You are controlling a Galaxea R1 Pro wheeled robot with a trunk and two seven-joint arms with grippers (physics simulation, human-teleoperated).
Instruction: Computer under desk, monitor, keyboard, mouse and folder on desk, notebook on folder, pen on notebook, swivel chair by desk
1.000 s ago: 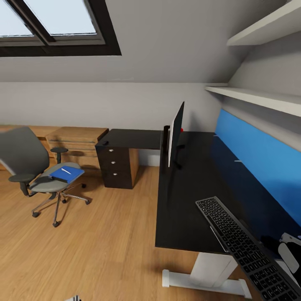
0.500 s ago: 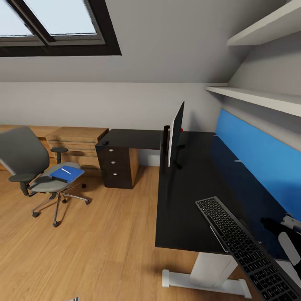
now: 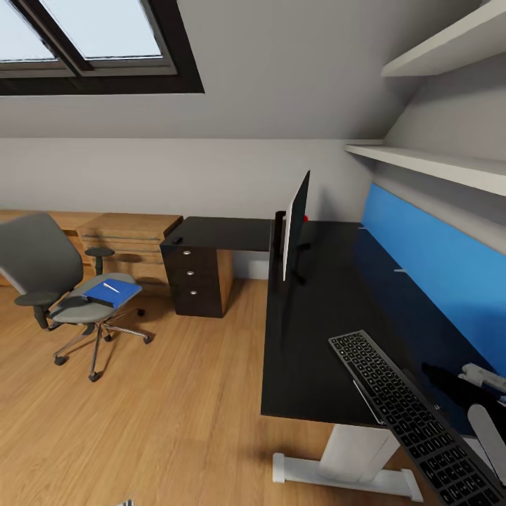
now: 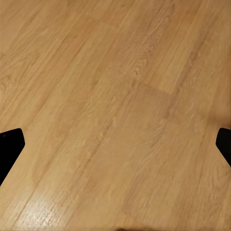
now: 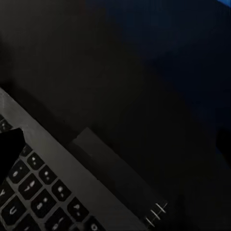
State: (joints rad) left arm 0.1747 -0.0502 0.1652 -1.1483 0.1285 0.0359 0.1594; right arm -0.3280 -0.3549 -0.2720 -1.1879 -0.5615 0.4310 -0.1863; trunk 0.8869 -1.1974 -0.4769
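Observation:
The black-topped desk (image 3: 316,309) with its blue back panel carries the monitor (image 3: 295,225), seen edge-on, and the keyboard (image 3: 411,414) lying slanted at the near front edge. My right gripper (image 3: 441,376) hovers open just beyond the keyboard, over the desk top; the right wrist view shows keyboard (image 5: 43,192) keys beside its spread fingertips (image 5: 9,149). A small dark lump, likely the mouse (image 3: 176,241), sits on the desk's far left wing. The swivel chair (image 3: 42,274) stands on the floor at left with the blue folder (image 3: 112,292) and the pen (image 3: 111,287) on its seat. The notebook shows partly at the keyboard's far side; the computer is hidden. My left gripper (image 4: 115,144) hangs open over the floor.
A dark three-drawer pedestal (image 3: 197,281) stands under the desk's left wing, with a light wooden unit (image 3: 126,235) behind the chair. White wall shelves (image 3: 436,165) overhang the desk at right. Wooden floor (image 3: 161,422) stretches between chair and desk.
My right gripper has moved up and left over the desk top, past the keyboard's far side. The chair, folder, monitor and keyboard have stayed put.

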